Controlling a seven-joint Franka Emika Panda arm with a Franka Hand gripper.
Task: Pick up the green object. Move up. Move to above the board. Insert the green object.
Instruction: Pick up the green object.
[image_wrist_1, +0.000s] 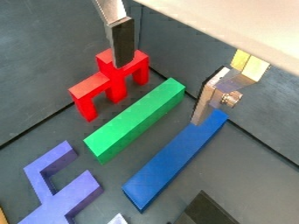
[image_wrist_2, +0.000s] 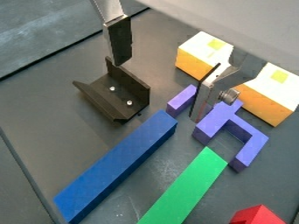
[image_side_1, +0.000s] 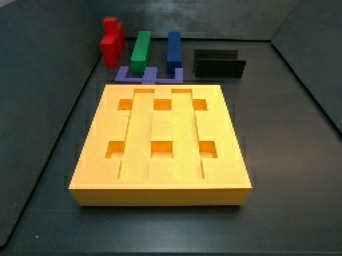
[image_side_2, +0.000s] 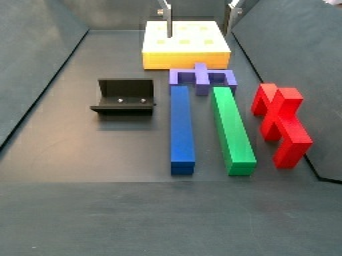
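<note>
The green object (image_side_2: 234, 128) lies flat on the floor between the blue bar (image_side_2: 181, 128) and the red block (image_side_2: 281, 123), just beyond the purple piece (image_side_2: 202, 79) from the board (image_side_2: 187, 45). The gripper (image_wrist_1: 170, 68) hangs above these pieces, its fingers (image_wrist_1: 121, 42) apart and holding nothing.

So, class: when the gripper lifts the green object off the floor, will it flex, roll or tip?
The green object looks like a solid, flat-sided block, so probably stiff and unlikely to roll. Being long and narrow, it may tilt if gripped off-centre. The gripper hangs open above it; the smooth faces might slip a little.
</note>
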